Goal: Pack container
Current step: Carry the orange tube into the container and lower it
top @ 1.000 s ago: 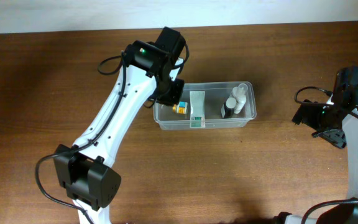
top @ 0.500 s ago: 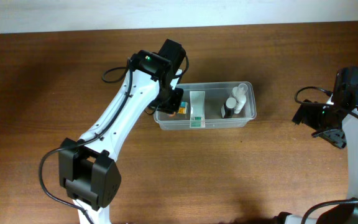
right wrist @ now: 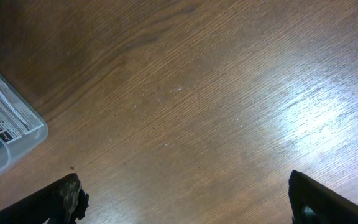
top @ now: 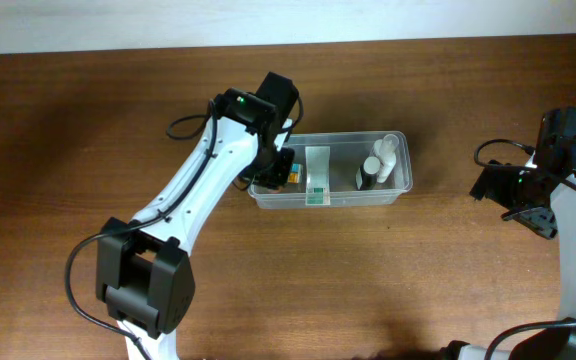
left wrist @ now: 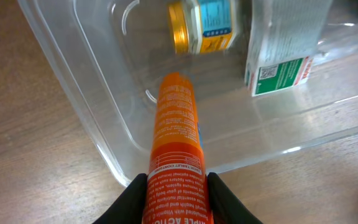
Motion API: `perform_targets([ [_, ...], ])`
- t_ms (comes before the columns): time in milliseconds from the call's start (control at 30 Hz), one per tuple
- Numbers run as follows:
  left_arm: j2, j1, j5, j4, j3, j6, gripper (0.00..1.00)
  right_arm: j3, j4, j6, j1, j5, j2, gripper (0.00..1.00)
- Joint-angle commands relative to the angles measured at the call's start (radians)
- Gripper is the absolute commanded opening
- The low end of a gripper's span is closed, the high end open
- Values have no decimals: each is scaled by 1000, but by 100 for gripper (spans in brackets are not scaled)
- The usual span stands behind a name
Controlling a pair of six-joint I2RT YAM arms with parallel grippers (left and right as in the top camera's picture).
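Note:
The clear container sits mid-table, and its left end fills much of the left wrist view. My left gripper hangs over the container's left end, shut on an orange tube. The black fingers press both sides of the tube, whose far end points down into the bin. Inside lie a small yellow-and-blue bottle, a white-and-green box, a white bottle and a dark bottle. My right gripper is open over bare wood, well right of the container.
The brown wooden table surrounds the container. A pale wall edge runs along the far side. In the right wrist view only one corner of the container shows at the left, with the wide-apart fingertips at the bottom.
The left arm has moved lower and slightly nearer, bringing the orange tube down over the container's left end. The right arm has not moved.

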Motion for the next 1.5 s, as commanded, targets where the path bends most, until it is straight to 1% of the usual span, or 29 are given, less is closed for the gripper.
perform_targets([
  [0, -8, -6, -11, 13, -27, -13, 28, 2, 3, 13, -4, 2, -2, 98],
  [1033, -8, -5, -14, 72, -31, -12, 28, 2, 3, 13, -4, 2, -2, 98],
  [1067, -8, -6, -14, 72, -31, -12, 47, 2, 3, 13, -4, 2, -2, 98],
  [1100, -8, -5, -14, 72, -31, -12, 53, 2, 3, 13, -4, 2, -2, 98],
  [1133, -8, -5, -14, 72, -31, -12, 52, 2, 3, 12, -4, 2, -2, 98],
  [1167, -8, -5, -14, 72, -31, -12, 34, 2, 3, 12, -4, 2, -2, 98],
  [1200, -8, -5, -14, 72, -31, -12, 25, 2, 3, 13, -4, 2, -2, 98],
  [1267, -8, -5, -14, 72, -31, -12, 24, 2, 3, 13, -4, 2, -2, 98],
  [1367, -8, -5, -14, 72, -31, -12, 26, 2, 3, 13, -4, 2, -2, 98],
  [1433, -8, -5, -14, 72, -31, -12, 31, 2, 3, 13, -4, 2, -2, 98],
  [1467, -8, -5, -14, 72, -31, -12, 33, 2, 3, 13, -4, 2, -2, 98],
])
